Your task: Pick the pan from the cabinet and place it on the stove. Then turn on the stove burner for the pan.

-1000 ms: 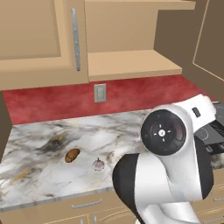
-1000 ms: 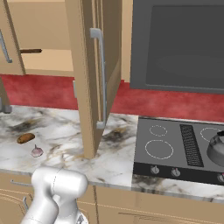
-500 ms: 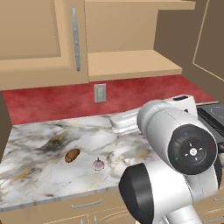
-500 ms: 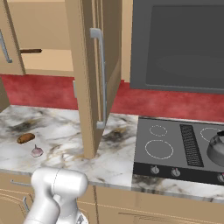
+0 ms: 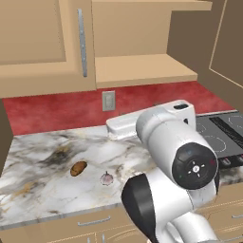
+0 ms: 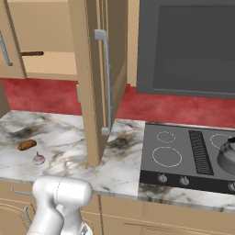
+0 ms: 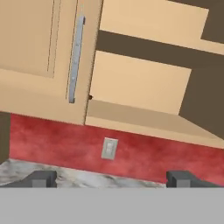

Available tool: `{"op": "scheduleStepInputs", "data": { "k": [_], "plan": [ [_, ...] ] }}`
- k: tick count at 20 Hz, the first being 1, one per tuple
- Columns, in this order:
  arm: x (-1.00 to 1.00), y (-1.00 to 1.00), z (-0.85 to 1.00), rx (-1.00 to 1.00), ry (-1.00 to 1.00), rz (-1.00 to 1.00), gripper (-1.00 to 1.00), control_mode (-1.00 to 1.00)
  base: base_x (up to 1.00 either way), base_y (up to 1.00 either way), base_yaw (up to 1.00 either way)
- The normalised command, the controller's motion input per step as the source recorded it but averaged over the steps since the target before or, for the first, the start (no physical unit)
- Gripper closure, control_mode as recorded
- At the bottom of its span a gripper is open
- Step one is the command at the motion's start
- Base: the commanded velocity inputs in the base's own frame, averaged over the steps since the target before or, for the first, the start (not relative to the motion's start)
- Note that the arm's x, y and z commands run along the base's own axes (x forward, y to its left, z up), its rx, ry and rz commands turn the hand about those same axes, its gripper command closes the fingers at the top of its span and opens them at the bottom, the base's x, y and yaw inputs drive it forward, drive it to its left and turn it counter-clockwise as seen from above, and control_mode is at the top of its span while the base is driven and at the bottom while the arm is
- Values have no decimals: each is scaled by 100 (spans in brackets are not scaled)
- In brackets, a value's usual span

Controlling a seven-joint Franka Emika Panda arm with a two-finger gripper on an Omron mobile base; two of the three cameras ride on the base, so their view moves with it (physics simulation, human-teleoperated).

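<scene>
Facing the cabinet (image 7: pixel 140 83), the gripper (image 7: pixel 109 177) has its fingertips (image 7: pixel 41 178) wide apart w/ nothing between them, aimed at the wall outlet (image 7: pixel 109 148) on the red backsplash (image 7: pixel 57 140) under the open shelf. Pan handle (image 6: pixel 32 53) pokes out on the cabinet shelf in right base view; pan body hidden by the door. Stove (image 6: pixel 183 151) sits right of the open door (image 6: pixel 98 78), a grey kettle (image 6: pixel 227 156) on its far right burner. Potato-like lump (image 5: pixel 79 168) & a small pinkish bulb (image 5: pixel 106 178) lie near each other on the marble counter (image 5: pixel 42 161).
</scene>
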Motion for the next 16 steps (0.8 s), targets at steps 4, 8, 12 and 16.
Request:
{"op": "scheduleStepInputs", "data": {
  "k": [4, 8, 12, 16],
  "plan": [
    [27, 37, 22, 1, -27, 0, -100, -100, 0, 0, 0],
    [29, 29, 26, 5, -29, 0, -100, -100, 0, 0, 0],
    [54, 1, 37, 10, -18, 1, -100, -100, 0, 0, 0],
    [72, 3, 30, 11, -8, 5, -100, -100, 0, 0, 0]
  ]
}}
